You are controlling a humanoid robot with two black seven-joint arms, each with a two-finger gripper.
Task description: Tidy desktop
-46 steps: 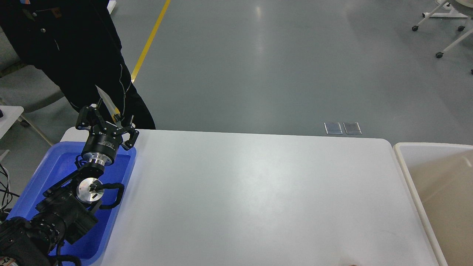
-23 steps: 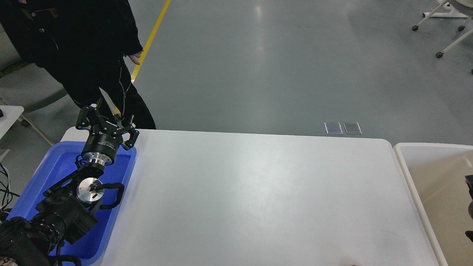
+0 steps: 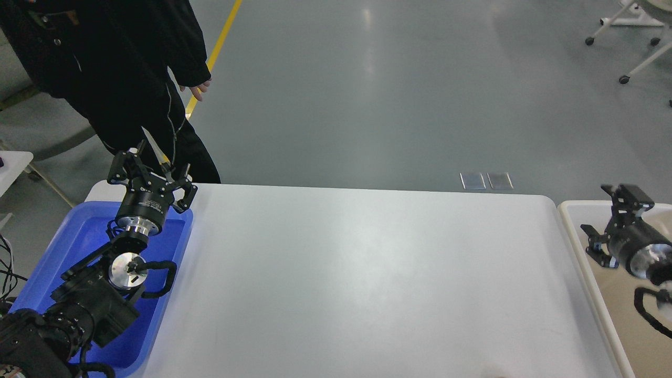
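The white desktop (image 3: 367, 273) fills the middle of the head view, and nothing lies on its visible surface. My left gripper (image 3: 152, 170) is open and empty, held above the far end of the blue tray (image 3: 79, 231) at the table's left edge. My right gripper (image 3: 606, 218) is open and empty, held above the far-left part of the beige bin (image 3: 572, 220) just beyond the table's right edge.
A person in dark clothes (image 3: 131, 79) stands close behind the table's far left corner, right behind my left gripper. Two metal floor plates (image 3: 485, 181) lie beyond the far edge. White wheeled stand legs (image 3: 638, 52) are at the top right.
My right arm has come into view from the right edge and risen over the beige bin. The person's hand has shifted to the right. My left arm has not moved.
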